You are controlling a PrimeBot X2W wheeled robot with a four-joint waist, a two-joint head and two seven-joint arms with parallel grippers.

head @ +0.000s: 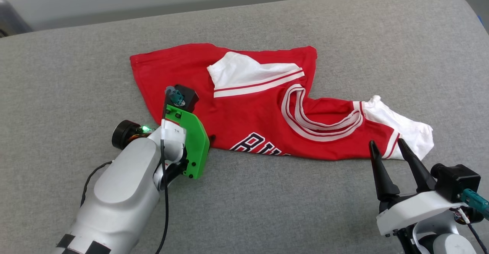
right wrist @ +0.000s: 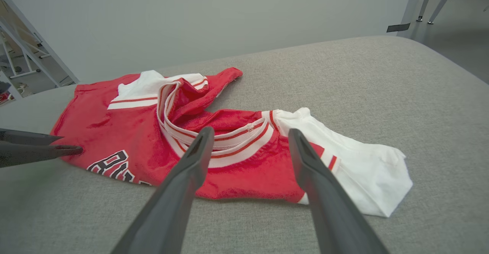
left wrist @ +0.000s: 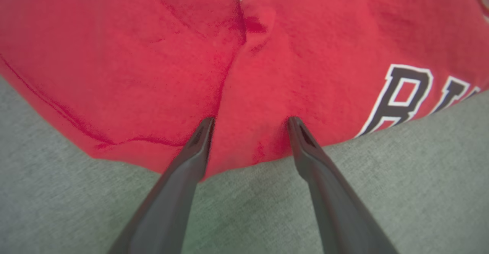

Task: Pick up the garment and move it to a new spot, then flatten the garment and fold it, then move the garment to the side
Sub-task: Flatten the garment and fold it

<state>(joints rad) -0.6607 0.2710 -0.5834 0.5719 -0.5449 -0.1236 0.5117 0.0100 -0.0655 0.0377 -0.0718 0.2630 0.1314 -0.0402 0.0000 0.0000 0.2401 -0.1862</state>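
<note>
My left gripper (left wrist: 250, 122) spread, empty, tips over near edge of shirt (head: 244, 110); my right gripper (head: 384, 144) spread, empty, shirt just ahead. Risk: I pinch 1 layer, cloth slips, drags bunched; tips may snag pad (head: 267, 196).

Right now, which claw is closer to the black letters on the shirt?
Left. The left claw is at the near edge of the shirt, right beside the black letters. The right claw sits farther along, by the white sleeve.
</note>
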